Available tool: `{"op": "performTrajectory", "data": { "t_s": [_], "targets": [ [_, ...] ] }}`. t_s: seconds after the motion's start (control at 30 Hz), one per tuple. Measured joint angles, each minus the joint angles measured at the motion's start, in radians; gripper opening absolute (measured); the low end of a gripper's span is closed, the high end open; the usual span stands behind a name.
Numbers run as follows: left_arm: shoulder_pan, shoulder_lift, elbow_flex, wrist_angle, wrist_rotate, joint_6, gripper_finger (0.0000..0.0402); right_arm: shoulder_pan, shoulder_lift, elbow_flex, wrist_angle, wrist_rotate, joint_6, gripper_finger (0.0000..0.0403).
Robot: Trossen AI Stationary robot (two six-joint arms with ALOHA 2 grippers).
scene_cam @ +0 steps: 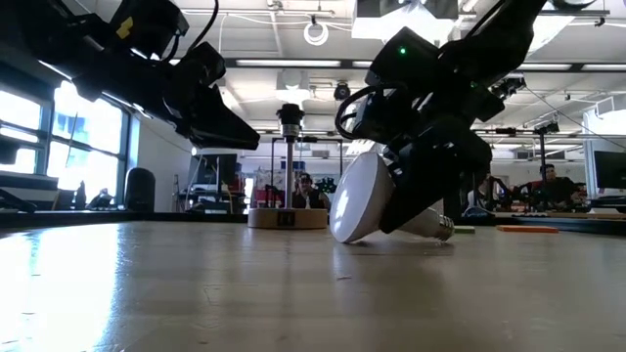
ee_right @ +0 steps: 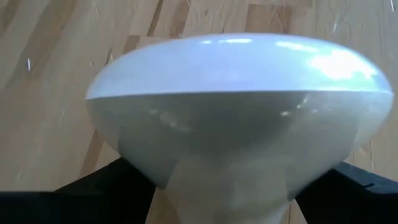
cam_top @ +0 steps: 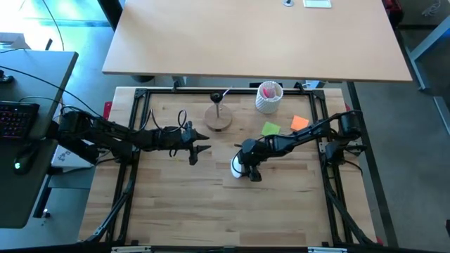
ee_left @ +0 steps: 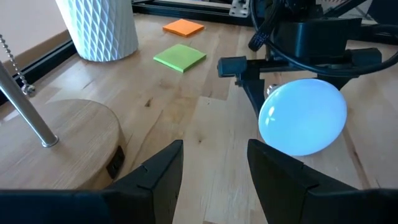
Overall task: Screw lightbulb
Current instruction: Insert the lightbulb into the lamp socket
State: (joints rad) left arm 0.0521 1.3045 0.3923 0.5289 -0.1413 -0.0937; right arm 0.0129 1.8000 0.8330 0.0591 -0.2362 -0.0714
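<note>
In the high view the lightbulb (cam_top: 238,166) is lying on its side at centre frame on the wooden table (cam_top: 176,204), with the right gripper (cam_top: 247,171) reaching down around it. The low view shows the bulb (scene_cam: 364,198) tilting at centre frame, its frosted dome touching the tabletop and its metal screw base pointing toward the right. The right gripper's fingers are standing spread wide on either side of the narrow neck; I cannot tell whether they are touching it. In the right wrist view the bulb (ee_right: 239,106) is filling nearly the whole frame.

The left gripper (cam_top: 199,149) is hovering at centre left of the high view with its fingers parted and empty, pointing toward the bulb (ee_left: 303,116). The lamp socket on its round wooden base (cam_top: 219,116) is waiting in the upper middle, beside a white ribbed cup (cam_top: 268,97).

The bulb is probably light, stiff and breakable, and its smooth dome is likely slippery. The tapered neck looks the safer place to hold, leaving the threads free.
</note>
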Motion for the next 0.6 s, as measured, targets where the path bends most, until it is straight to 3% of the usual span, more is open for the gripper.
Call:
{"op": "performTrajectory", "data": {
  "t_s": [0.3, 0.6],
  "targets": [
    [0.000, 0.000, 0.000, 0.000, 0.000, 0.000, 0.0174, -0.007, 0.000, 0.001, -0.010, 0.000, 0.033, 0.0266],
    [0.001, 0.000, 0.000, 0.000, 0.000, -0.007, 0.0174, -0.013, 0.000, 0.081, -0.107, 0.001, 0.044, 0.0138]
  ]
}}
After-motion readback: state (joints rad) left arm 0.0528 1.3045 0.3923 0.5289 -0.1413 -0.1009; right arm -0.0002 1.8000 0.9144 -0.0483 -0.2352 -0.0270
